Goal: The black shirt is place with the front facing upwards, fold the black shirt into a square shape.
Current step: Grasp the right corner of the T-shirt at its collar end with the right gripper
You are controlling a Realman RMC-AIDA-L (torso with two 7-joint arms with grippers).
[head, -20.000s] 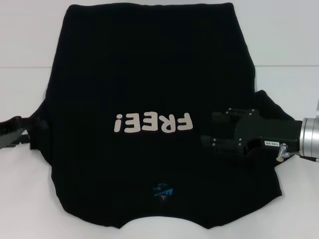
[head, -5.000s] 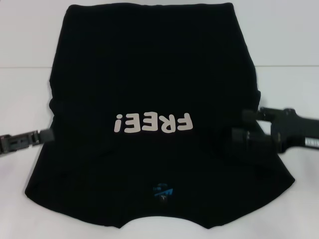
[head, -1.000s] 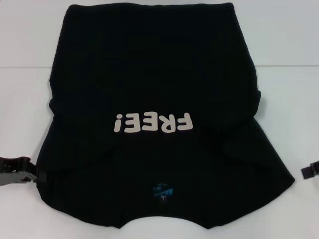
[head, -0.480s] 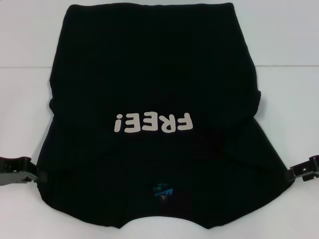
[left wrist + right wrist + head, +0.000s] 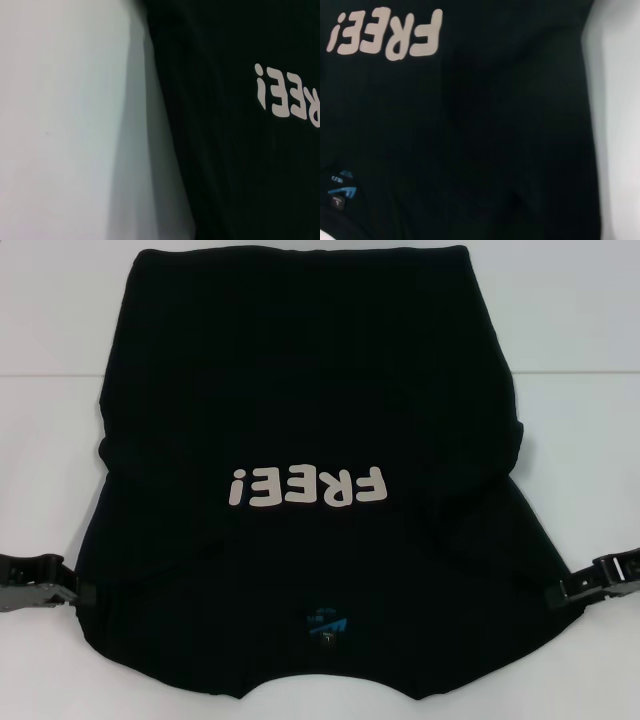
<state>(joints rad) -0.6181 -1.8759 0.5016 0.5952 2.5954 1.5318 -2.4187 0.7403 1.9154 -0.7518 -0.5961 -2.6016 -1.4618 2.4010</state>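
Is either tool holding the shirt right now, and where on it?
Cannot be told. The left tool and right tool sit at the near side edges of the black shirt, but no grip shows.

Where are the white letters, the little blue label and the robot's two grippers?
white letters [image 5: 306,486]: head view, on the middle E.
blue label [image 5: 328,622]: head view, label's middle.
left gripper [image 5: 66,590]: head view, fingertips at shirt's edge.
right gripper [image 5: 566,590]: head view, fingertips at shirt's edge.
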